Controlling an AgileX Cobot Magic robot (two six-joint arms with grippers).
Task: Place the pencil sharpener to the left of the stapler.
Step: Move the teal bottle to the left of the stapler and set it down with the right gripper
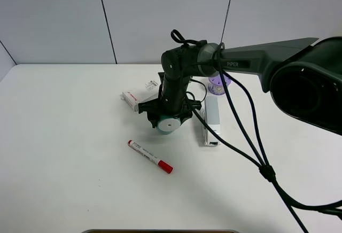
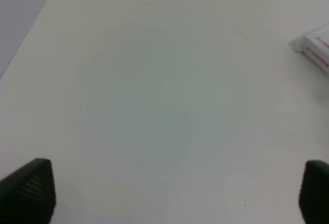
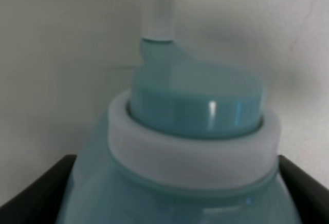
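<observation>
The teal pencil sharpener [image 1: 170, 124] rests on the white table, its flat white round face toward the front. It lies just left of the long white stapler [image 1: 211, 119]. My right gripper [image 1: 169, 117] reaches in from the right and comes down over the sharpener. In the right wrist view the teal pencil sharpener [image 3: 185, 147] fills the space between the black fingers [image 3: 43, 190], which press its sides, so the right gripper [image 3: 175, 196] is shut on it. My left gripper [image 2: 175, 193] is wide open over bare table and holds nothing.
A flat white box with red print [image 1: 139, 96] lies behind the sharpener; its corner [image 2: 316, 49] shows in the left wrist view. A small purple round container [image 1: 219, 83] stands behind the stapler. A white marker with a red cap [image 1: 150, 156] lies nearer the front. Black cables [image 1: 251, 142] hang from the right arm.
</observation>
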